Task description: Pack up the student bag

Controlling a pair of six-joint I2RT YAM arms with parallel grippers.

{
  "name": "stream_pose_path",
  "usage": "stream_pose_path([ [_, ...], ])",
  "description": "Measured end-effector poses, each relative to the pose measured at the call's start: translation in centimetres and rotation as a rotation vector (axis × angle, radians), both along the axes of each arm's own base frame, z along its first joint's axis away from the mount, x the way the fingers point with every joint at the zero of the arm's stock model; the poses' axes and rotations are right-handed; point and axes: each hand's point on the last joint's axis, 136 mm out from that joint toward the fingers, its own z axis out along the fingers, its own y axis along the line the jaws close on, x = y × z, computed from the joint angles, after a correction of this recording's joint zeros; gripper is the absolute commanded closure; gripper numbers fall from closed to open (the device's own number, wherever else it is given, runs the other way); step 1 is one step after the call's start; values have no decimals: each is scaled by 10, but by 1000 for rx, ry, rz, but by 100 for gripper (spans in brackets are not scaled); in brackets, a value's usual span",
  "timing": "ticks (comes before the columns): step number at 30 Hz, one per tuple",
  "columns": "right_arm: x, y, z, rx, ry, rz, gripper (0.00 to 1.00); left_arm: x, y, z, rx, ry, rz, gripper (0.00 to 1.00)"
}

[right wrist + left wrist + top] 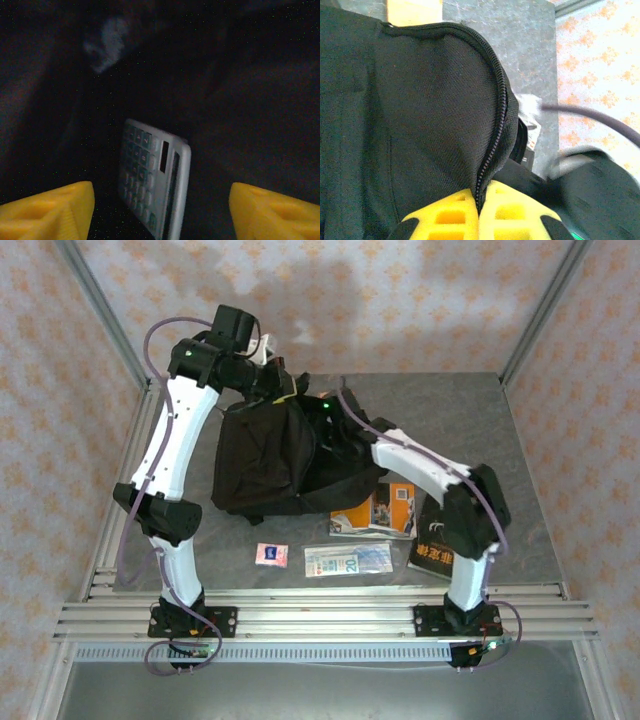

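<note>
The student bag (260, 460), big, black and soft, lies on the grey table with its mouth lifted at the back. My left gripper (481, 200) is shut on the bag's zip edge (496, 135); in the top view it (268, 380) holds that edge up. My right arm (420, 465) reaches into the bag's mouth. Inside the dark bag (240, 100), my right gripper (161, 207) is open. A grey calculator (150, 180) lies tilted between its yellow fingers (55, 210), touching neither.
In front of the bag lie an orange book (375, 510), a black book (440, 545), a small pink packet (271, 554) and a flat clear pouch (348, 559). The table (450, 410) has walls at the back and sides.
</note>
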Motion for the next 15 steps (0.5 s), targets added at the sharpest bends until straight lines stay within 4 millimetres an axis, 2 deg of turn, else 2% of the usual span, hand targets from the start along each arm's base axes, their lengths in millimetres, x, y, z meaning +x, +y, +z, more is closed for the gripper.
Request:
stream_pose_path([
  [5,-38,-47,58,-29,-207,-4,38,2,5,0,-5,11,24,100],
  [8,-60,-62,85,-27,-342,35,37,2,5,0,-11,16,27,100],
  [11,-90,-59,89,-36,-440,151,35,2,5,0,-14,20,32,100],
  [15,-139,-44,67,-65,-524,375,31,1,4,0,-20,26,35,100],
])
